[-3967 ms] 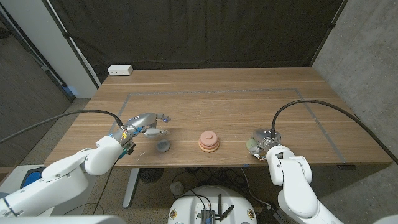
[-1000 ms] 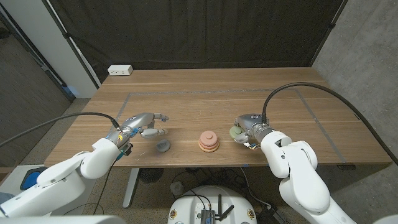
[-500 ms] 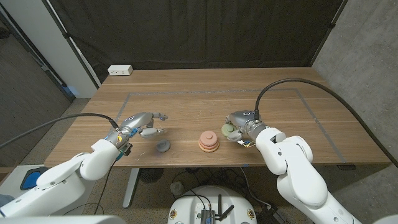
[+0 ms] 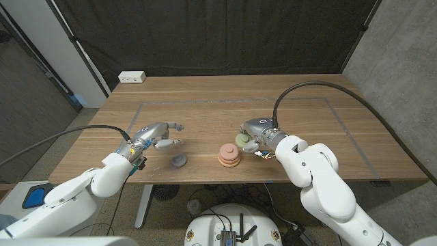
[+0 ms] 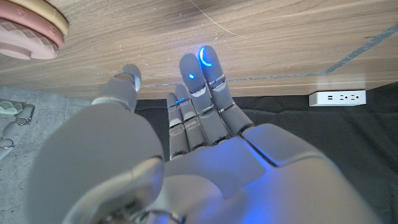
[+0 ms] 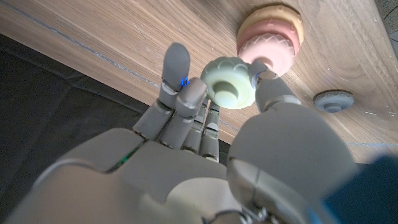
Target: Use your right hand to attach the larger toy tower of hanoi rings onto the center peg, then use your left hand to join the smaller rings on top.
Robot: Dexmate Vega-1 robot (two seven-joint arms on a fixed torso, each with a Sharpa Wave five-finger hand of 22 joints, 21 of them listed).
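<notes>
A stack of an orange and two pink rings [image 4: 229, 156] sits near the table's front middle, and it shows in the right wrist view as the ring stack [image 6: 271, 32]. My right hand [image 4: 258, 135] hovers just right of and above the stack, pinching a pale green ring [image 4: 242, 140] between thumb and fingers; the wrist view shows the green ring [image 6: 227, 88] close to the stack. A small grey ring [image 4: 179, 160] lies left of the stack, seen also as the grey ring [image 6: 333, 100]. My left hand [image 4: 156, 136] holds nothing, fingers apart, above and left of the grey ring.
A white power strip [image 4: 132, 77] lies at the table's back left corner. A taped rectangle outline [image 4: 239, 101] marks the work area. The pink edge of the stack [image 5: 28, 31] shows beyond my left hand's fingers [image 5: 199, 93].
My right hand has carried the green ring leftward from the table's right front to just beside the ring stack. The left hand has stayed put.
</notes>
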